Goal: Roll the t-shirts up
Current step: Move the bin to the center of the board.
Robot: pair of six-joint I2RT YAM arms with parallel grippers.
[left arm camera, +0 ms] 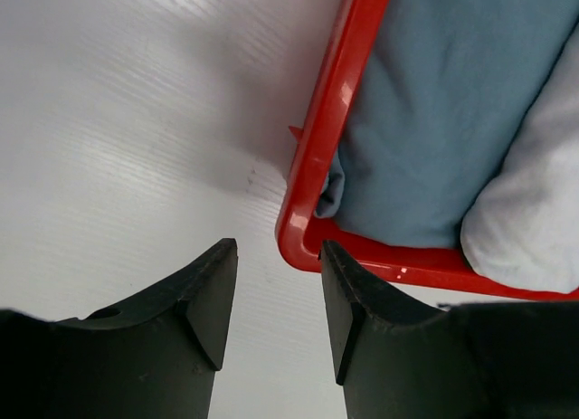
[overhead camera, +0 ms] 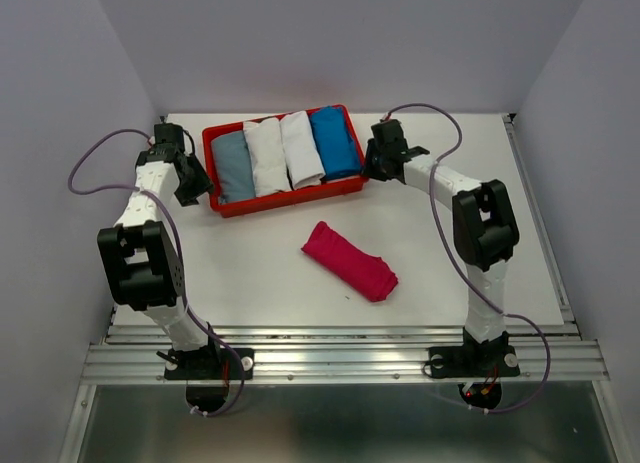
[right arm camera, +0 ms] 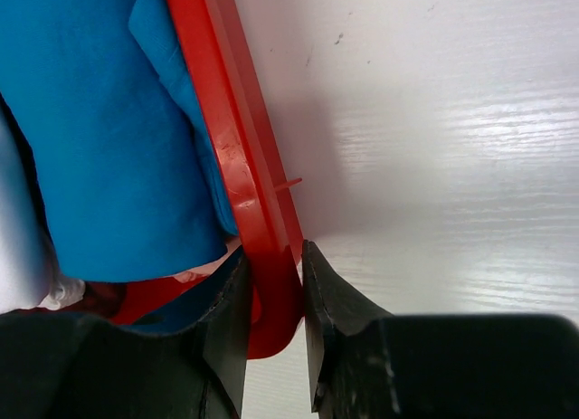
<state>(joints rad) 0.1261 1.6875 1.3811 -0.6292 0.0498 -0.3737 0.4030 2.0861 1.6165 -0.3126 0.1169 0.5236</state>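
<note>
A rolled magenta-pink t-shirt (overhead camera: 350, 261) lies on the table in front of the red tray (overhead camera: 290, 199). Inside the tray sit a grey-blue roll (overhead camera: 232, 166), two white rolls (overhead camera: 267, 156) (overhead camera: 302, 150) and a bright blue roll (overhead camera: 334, 142). My right gripper (right arm camera: 274, 256) is shut on the tray's rim (right arm camera: 226, 120) at its near right corner, beside the blue t-shirt (right arm camera: 99, 120). My left gripper (left arm camera: 278, 252) stands open at the tray's near left corner (left arm camera: 330, 111), with only bare table between its fingers. The grey-blue t-shirt (left arm camera: 443, 102) lies just past that corner.
Both arms reach to the back of the table, one at each end of the tray (overhead camera: 370, 168) (overhead camera: 200, 188). Grey walls close in the left, right and back. A metal rail runs along the near edge (overhead camera: 340, 358).
</note>
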